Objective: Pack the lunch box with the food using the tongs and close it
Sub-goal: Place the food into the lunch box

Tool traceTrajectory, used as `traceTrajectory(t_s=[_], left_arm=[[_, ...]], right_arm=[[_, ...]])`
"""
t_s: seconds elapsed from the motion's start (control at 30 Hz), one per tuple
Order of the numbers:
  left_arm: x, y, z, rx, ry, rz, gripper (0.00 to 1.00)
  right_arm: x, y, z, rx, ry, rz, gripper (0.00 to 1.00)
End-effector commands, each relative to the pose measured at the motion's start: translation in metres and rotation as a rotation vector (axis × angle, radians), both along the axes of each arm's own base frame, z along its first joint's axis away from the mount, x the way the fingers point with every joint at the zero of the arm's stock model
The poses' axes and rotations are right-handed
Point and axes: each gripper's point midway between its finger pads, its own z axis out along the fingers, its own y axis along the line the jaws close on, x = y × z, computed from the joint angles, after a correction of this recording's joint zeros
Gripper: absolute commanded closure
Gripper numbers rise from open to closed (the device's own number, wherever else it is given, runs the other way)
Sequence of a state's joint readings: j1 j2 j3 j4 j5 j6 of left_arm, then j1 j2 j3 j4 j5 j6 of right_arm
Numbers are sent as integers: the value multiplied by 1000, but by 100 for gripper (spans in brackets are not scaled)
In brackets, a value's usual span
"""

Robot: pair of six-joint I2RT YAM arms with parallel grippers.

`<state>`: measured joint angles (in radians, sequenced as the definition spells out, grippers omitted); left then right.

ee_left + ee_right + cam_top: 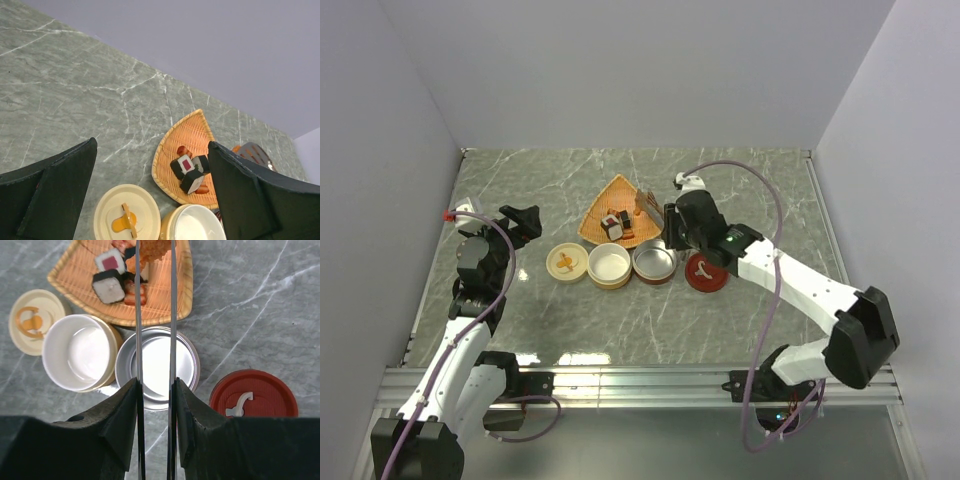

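Note:
The food (617,224) lies on a fan-shaped woven tray (610,198): black-and-white rolls (109,286) with red bits beside them. The lunch box stands open in front of the tray as a cream bowl (609,265) and a silver bowl (654,263), both empty. My right gripper (155,390) is shut on the tongs (138,330), whose two thin arms reach over the silver bowl (157,365) to the tray. An orange crumbed piece (152,246) sits between their tips. My left gripper (152,145) hangs open over the table left of the tray (187,132), holding nothing.
A cream lid with an orange handle (563,263) lies left of the cream bowl. A red lid with a white handle (705,272) lies right of the silver bowl. Grey walls close the table at the back and on both sides.

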<state>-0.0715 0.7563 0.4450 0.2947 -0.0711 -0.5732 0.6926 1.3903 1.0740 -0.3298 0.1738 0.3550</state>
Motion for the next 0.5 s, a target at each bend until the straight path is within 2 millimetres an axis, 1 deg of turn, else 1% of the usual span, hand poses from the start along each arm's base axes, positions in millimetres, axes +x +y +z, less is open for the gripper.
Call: traceTrajectory(t_s=[0.0,0.03,0.07,0.1,0.13,0.17,0.2,0.23,0.3,0.33,0.37,0.4,0.43,0.47], left_arm=[[0,-5,13,-21,-53,-23,0],[0,-5,14,-20,-56,-24,1],[0,-5,14,-20,-58,-26,0],[0,-5,13,-20,-56,-26,0],[0,-6,14,-23,-58,-30,1],[0,-6,13,-21,-55,-30,1],[1,-7,13,-21,-53,-32,1],[1,-7,13,-21,-51,-34,1],[1,-8,12,-21,-48,-38,0],[1,-7,13,-22,-48,-37,1],[0,-7,13,-22,-50,-35,1],[0,-7,14,-23,-53,-34,1],[-1,-7,15,-23,-54,-34,0],[-1,-7,16,-23,-59,-34,1]], right_arm=[[-8,-2,39,62,-92,-6,100],[-17,-3,37,61,-81,2,100],[-21,-4,39,64,-85,1,100],[-28,-7,47,78,-97,5,100],[-38,-8,42,69,-79,11,100],[-45,-11,49,77,-87,14,100],[-50,-14,48,65,-86,7,100],[-58,-19,40,49,-59,0,100],[-73,-22,41,56,-59,6,100],[-81,-26,31,48,-29,-1,100],[-90,-27,34,66,-34,9,100],[-95,-29,32,70,-31,8,100],[-102,-33,23,68,-6,-1,100],[-108,-36,27,91,-12,2,100]])
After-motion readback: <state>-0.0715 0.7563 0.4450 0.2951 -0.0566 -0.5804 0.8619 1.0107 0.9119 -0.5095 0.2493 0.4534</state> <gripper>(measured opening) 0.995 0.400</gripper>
